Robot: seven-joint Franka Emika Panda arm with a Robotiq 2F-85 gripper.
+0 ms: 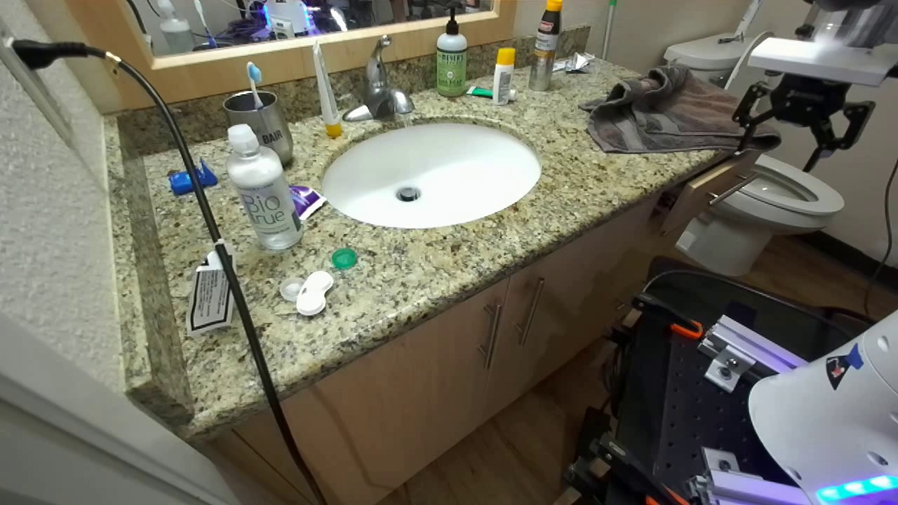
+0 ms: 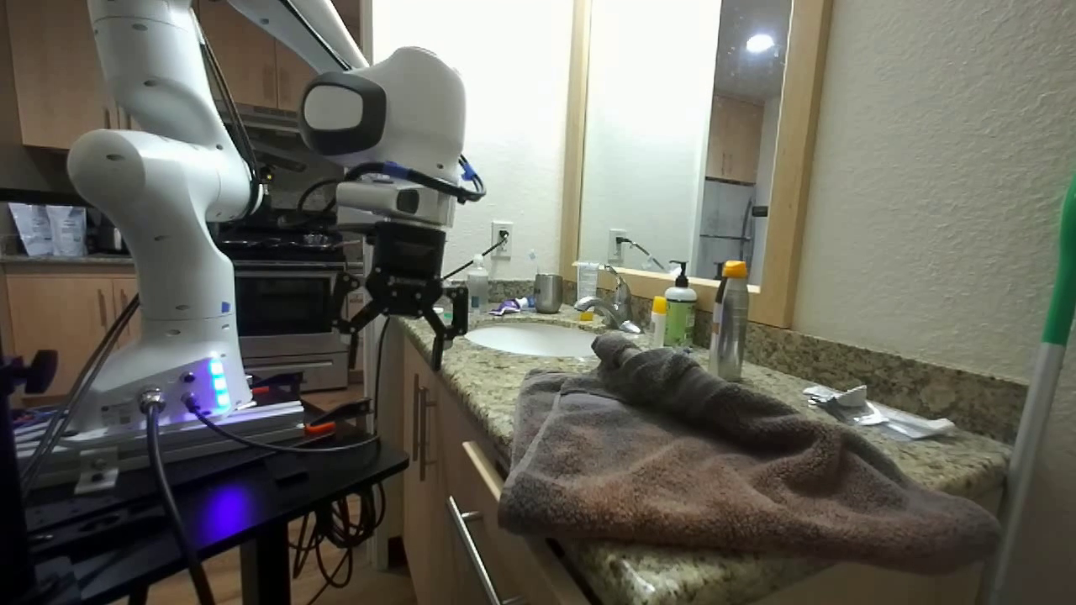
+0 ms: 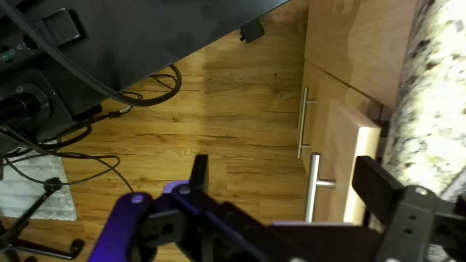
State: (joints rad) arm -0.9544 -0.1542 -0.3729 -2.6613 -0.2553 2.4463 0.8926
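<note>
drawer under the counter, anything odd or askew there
Yes: the drawer stands partly open, jutting out while the cabinet doors are shut, and the rumpled towel overhangs the edge of the counter near it.

The claw [image 2: 394,357] is black, with a violet sheen along one side in the wrist view. The drawer [image 3: 336,153] is pale tan wood, its handle [image 3: 312,185] silver. The counter [image 1: 435,263] is speckled in beige, brown and black. The towel [image 2: 714,479] mixes grey with rusty brown, while the sink [image 1: 456,175] is plain white. The soap bottle [image 1: 451,64] has a green label and a black pump [image 1: 453,21]; the spray can [image 2: 734,328] is largely silver, capped in orange-yellow. The floor [image 3: 247,120] is honey-brown, streaked with darker grain. A small lid [image 1: 344,258] is bright green, and a packet [image 1: 306,202] is purple and white.
</note>
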